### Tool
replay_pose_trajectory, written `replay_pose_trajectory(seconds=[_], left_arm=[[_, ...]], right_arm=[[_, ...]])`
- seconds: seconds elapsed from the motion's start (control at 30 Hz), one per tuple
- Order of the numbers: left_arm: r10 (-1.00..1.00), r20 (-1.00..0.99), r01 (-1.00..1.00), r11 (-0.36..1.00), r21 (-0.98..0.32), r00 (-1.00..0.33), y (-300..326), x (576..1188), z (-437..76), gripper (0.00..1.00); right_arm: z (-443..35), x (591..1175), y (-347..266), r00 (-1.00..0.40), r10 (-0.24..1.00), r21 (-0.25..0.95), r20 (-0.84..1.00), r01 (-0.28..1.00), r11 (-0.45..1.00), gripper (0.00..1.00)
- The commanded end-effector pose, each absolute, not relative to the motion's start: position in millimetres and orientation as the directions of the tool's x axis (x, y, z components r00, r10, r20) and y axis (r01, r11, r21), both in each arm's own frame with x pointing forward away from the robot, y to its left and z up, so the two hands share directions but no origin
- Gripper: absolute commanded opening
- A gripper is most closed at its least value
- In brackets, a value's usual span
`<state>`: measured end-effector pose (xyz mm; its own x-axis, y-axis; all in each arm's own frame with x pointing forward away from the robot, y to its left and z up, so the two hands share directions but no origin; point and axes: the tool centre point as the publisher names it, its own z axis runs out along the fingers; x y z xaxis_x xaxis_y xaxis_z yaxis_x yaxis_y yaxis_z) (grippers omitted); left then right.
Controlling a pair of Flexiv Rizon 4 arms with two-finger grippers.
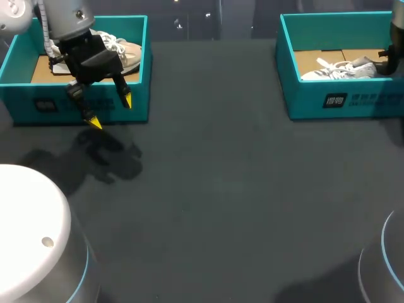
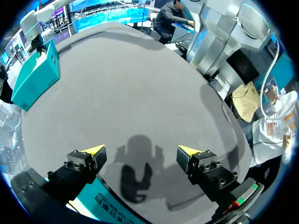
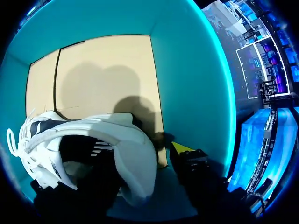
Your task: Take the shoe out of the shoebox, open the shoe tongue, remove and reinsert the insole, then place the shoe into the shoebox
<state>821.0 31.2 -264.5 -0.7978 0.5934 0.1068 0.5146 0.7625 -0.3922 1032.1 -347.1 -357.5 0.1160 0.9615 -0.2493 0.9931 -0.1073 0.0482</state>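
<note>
the white sneaker (image 1: 338, 69) lies on the tan cardboard floor of the right shoebox (image 1: 341, 104), toe toward the middle of the surface (image 1: 221, 189), heel by the right fingers (image 3: 183, 149); it looks light, with a soft upper, loose laces that could snag and a stiffer heel collar, so the heel rim is likely the surest hold; it is white with dark side stripes and a dark lining; one yellow tip sits just beside the heel, the other is hidden behind the shoe, so i cannot tell whether they pinch it; the left fingers (image 2: 93, 154) stand wide apart, holding nothing, above the front wall of the left shoebox (image 1: 25, 101)
</note>
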Motion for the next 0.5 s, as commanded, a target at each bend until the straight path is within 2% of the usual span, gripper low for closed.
replay_pose_trajectory(seconds=[0.03,0.17,0.33,0.5], left_arm=[[0.594,0.107,0.516,0.763,-0.390,-0.797,31.5,821.0,-264.3,1.00],[0.594,0.107,0.516,0.763,-0.390,-0.797,31.5,821.0,-264.3,1.00],[0.594,0.107,0.516,0.763,-0.390,-0.797,31.5,821.0,-264.3,1.00],[0.594,0.107,0.516,0.763,-0.390,-0.797,31.5,821.0,-264.3,1.00]], right_arm=[[-351.9,1028.4,-347.0,0.120,0.962,0.054,-0.244,0.992,-0.110,0.59],[-345.9,1026.0,-346.1,0.126,0.963,0.065,-0.238,0.991,-0.114,0.71],[-326.3,1022.8,-341.3,0.134,0.966,0.093,-0.220,0.989,-0.116,0.97],[-299.9,1016.7,-332.5,0.139,0.972,0.129,-0.188,0.985,-0.116,1.00]])
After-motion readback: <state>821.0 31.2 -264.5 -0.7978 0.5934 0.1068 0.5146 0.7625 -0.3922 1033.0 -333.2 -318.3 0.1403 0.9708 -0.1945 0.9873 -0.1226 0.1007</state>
